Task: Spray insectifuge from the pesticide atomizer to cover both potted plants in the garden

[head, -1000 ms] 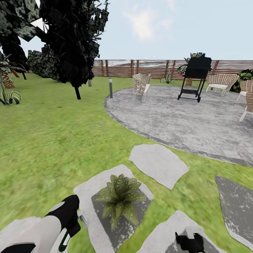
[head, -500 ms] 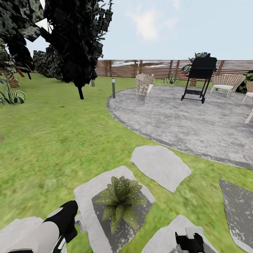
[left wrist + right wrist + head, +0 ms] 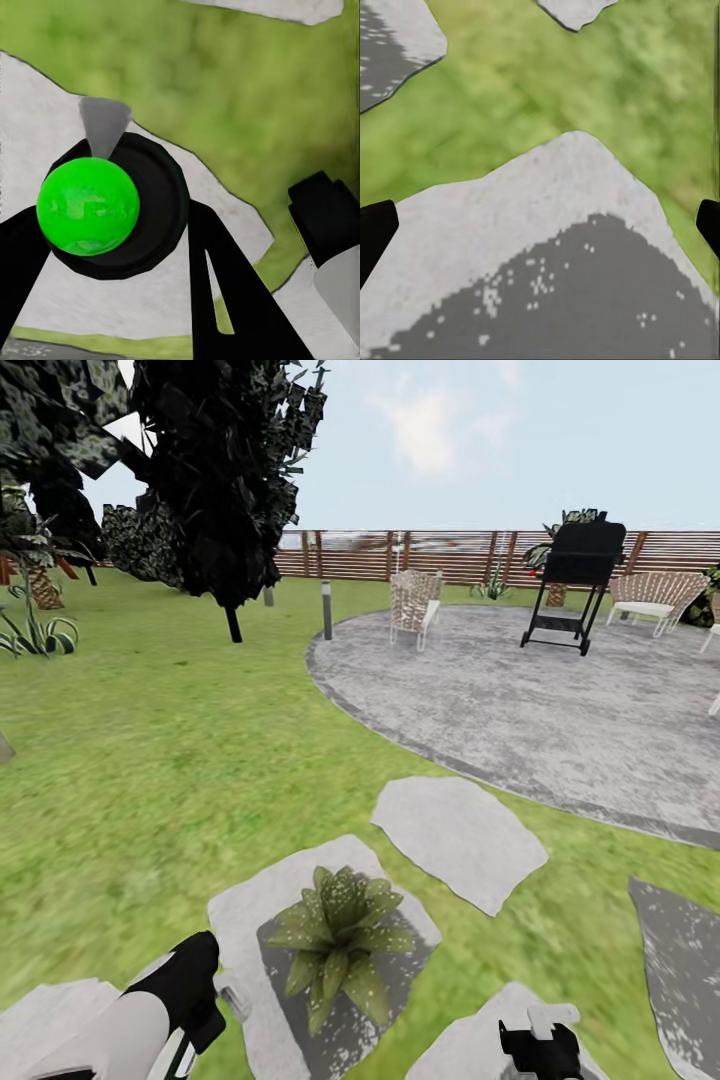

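One potted plant (image 3: 340,943), a low rosette of pointed speckled green leaves, stands on a grey stepping stone (image 3: 250,910) just ahead of me. My left gripper (image 3: 205,1000) hangs low beside that plant, on its left, shut on the pesticide atomizer (image 3: 88,206). In the left wrist view the atomizer shows a bright green ball, a dark round body and a pale cone nozzle (image 3: 103,124) between the black fingers (image 3: 225,292). My right gripper (image 3: 540,1050) is open over another stone (image 3: 547,225), its fingertips (image 3: 375,232) wide apart.
A round grey patio (image 3: 540,710) lies ahead on the right, with a black grill (image 3: 575,575), wicker chairs (image 3: 412,605) and a bollard light (image 3: 326,610). A dark tree (image 3: 225,480) and a spiky plant (image 3: 35,635) stand at the left. A slatted fence (image 3: 440,555) closes the back.
The whole picture has slid a little to the right, so the camera has turned left. Both arms and the atomizer keep their places in the view.
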Controlling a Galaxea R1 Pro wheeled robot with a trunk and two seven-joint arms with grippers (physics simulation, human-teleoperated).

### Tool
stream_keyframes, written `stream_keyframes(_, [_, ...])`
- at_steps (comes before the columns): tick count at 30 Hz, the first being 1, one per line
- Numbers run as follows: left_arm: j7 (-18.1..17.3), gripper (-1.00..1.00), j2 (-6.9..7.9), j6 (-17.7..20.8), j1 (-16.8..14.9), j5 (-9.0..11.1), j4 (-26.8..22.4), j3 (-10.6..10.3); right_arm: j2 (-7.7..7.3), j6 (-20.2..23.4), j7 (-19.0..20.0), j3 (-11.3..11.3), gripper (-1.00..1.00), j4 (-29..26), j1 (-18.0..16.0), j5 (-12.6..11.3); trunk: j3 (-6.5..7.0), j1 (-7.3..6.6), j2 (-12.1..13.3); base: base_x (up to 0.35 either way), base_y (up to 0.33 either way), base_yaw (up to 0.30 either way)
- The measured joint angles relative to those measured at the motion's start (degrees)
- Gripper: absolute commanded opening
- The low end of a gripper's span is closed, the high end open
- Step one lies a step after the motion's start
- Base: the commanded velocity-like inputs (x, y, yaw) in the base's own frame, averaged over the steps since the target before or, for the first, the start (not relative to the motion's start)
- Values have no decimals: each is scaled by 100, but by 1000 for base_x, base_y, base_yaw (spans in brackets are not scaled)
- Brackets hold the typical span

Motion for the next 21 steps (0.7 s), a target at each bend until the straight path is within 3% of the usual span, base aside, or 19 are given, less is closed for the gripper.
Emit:
stream_keyframes(5, [0,-100,8,-8,0,5,-7,7,-1,0,0,0,100,0,0,1,0,2,0,41,-228,0])
stream_keyframes(14, [4,-100,12,-13,0,6,-75,32,-1,0,0,0,100,0,0,0,-1,4,0,-208,-214,0])
stream_keyframes(21, [3,-100,41,-10,0,6,-80,26,0,-1,0,0,100,2,0,4,0,2,0,-86,-52,0])
